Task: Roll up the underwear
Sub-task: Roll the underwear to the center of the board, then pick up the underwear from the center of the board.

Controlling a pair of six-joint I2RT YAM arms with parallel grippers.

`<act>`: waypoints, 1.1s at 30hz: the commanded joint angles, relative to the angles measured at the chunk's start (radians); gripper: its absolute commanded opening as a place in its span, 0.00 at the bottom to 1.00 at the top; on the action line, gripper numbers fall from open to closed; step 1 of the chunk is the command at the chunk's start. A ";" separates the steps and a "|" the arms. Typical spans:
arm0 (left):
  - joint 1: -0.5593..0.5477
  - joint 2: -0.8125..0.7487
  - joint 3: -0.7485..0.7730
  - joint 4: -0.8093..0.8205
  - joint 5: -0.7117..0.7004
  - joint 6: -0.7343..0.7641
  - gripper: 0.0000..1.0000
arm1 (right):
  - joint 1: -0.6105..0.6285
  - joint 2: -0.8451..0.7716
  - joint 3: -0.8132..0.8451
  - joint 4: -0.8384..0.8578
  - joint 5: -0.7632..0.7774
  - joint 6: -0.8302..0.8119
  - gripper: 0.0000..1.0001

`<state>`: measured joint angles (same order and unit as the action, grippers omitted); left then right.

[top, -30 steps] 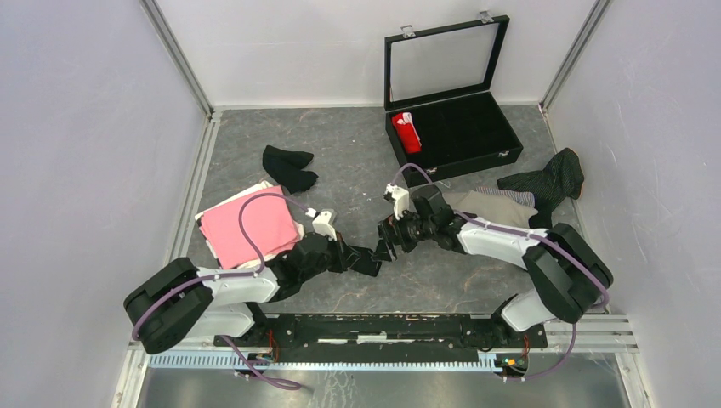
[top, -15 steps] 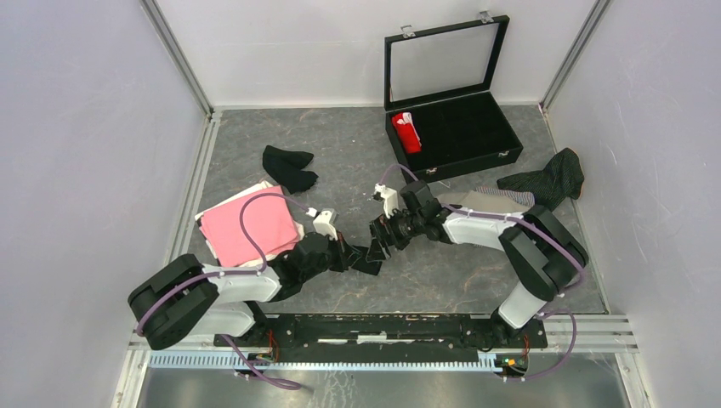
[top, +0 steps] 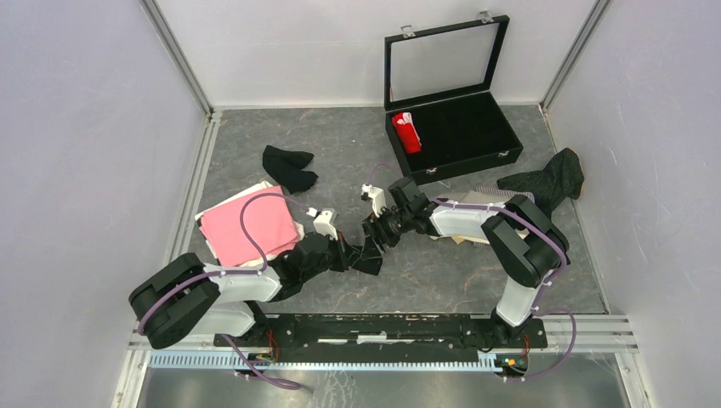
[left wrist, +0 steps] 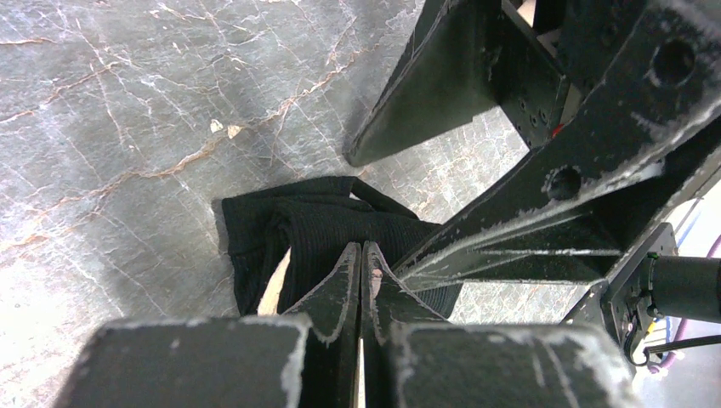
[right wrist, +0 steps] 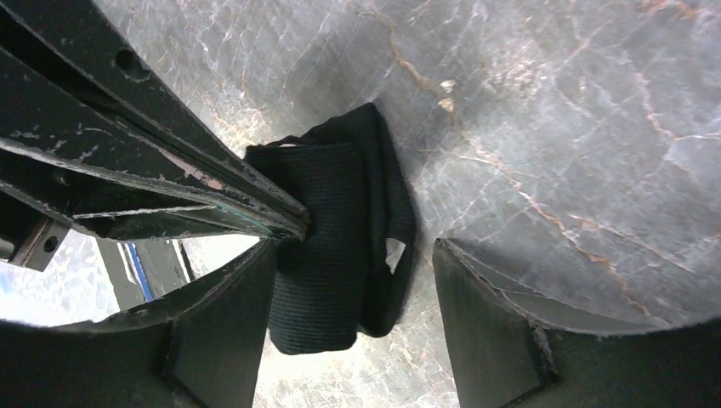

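White marks on the red roll (top: pixel 406 132) in the open case (top: pixel 473 127), upper right, are too small to read. Both arms lie low and reach toward the middle of the top view, wrists nearly meeting. The left gripper (top: pixel 360 252) is clenched on the folded black underwear (top: pixel 371 262), fingers pressed together. The right gripper (top: pixel 372 236) is closing, one finger on either side of that bundle. The cloth is ribbed, doubled into a thick wad on the grey marbled table (top: pixel 442 272), just below centre
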<state>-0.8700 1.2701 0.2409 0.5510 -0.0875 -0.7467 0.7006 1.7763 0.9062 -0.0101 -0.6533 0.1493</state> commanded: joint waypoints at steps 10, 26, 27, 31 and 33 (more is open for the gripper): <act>0.009 0.055 -0.034 -0.179 -0.037 0.017 0.02 | 0.033 0.065 -0.010 -0.077 0.003 -0.040 0.47; 0.009 0.009 -0.014 -0.216 -0.042 0.017 0.02 | 0.033 0.082 -0.078 -0.037 0.016 -0.027 0.10; 0.009 -0.010 -0.001 -0.239 -0.052 0.019 0.02 | 0.033 0.076 -0.080 -0.029 0.015 -0.023 0.04; 0.011 -0.139 0.084 -0.379 -0.117 0.030 0.02 | 0.033 0.015 -0.119 0.055 -0.003 0.012 0.00; 0.012 -0.210 0.136 -0.457 -0.156 0.037 0.02 | 0.034 -0.024 -0.131 0.080 0.000 0.025 0.00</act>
<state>-0.8700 1.1694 0.2901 0.3508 -0.1123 -0.7456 0.7204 1.7855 0.8406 0.1009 -0.7124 0.1726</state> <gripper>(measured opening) 0.028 0.369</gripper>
